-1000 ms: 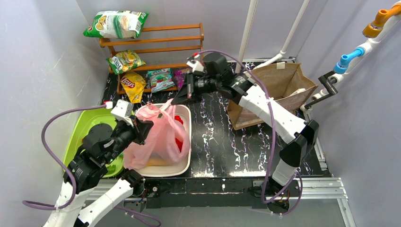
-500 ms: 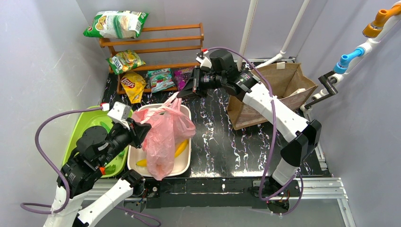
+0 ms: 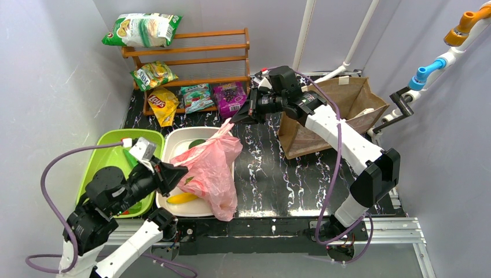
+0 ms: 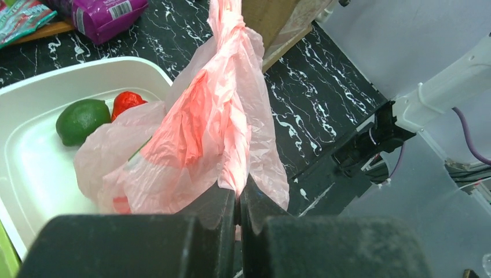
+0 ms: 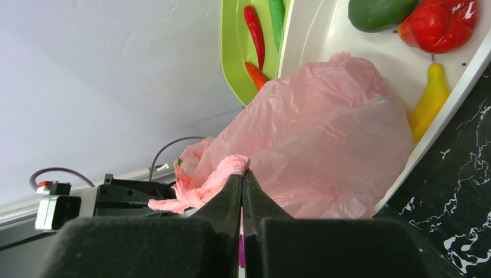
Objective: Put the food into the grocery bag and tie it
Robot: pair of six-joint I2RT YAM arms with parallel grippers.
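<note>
Left gripper [image 3: 178,172]: fingers clamped on grocery bag [image 3: 211,168] handle. Bag: stretched between grippers, draped over right rim of white tray [image 3: 180,138]. Banana [image 3: 181,198]: in tray, beside bag. Right gripper [image 3: 234,119]: pinching opposite handle.

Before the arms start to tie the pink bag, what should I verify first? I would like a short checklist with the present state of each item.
1. Left gripper holds the bag top: ok, fingers shut on twisted plastic.
2. Right gripper holds the other side: ok, fingers shut on bunched plastic.
3. Food inside the pink bag: cannot tell. A banana lies outside the bag in the white tray.
4. Gripped ends crossed or knotted: not ok, they are pulled apart.
5. Bag fully over the tray: not ok, its lower end lies past the tray's near rim.
</note>
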